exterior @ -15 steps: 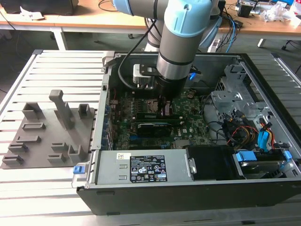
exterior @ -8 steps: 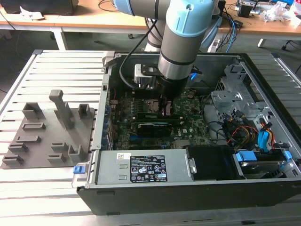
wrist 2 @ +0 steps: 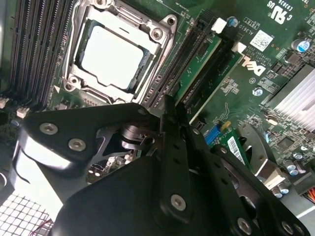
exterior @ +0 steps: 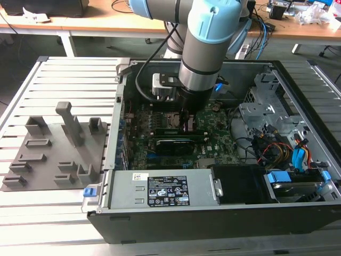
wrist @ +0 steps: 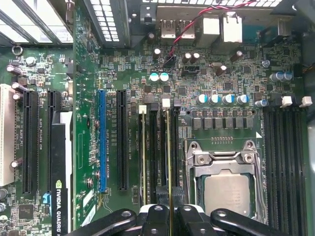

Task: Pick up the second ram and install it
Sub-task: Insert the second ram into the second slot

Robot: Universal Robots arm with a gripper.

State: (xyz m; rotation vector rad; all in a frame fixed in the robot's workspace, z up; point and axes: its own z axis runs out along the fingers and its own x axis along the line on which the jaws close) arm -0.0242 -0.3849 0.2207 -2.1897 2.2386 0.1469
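Between the pincer (wrist: 170, 216) fingers, the second ram (wrist: 169, 162) stands edge-on.

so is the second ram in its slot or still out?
In: the second ram stands upright on edge in a slot beside the CPU socket, gripper shut on it. Fully latched: cannot tell.

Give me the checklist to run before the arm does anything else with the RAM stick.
1. The gripper is closed on the second ram: ok.
2. Stick runs in line with its slot: ok.
3. Stick pressed fully home: cannot tell.
4. White latch at the slot's end locked: cannot tell.
5. Neighbouring stick apart from the gripper: ok.
6. CPU socket apart from the gripper: ok.
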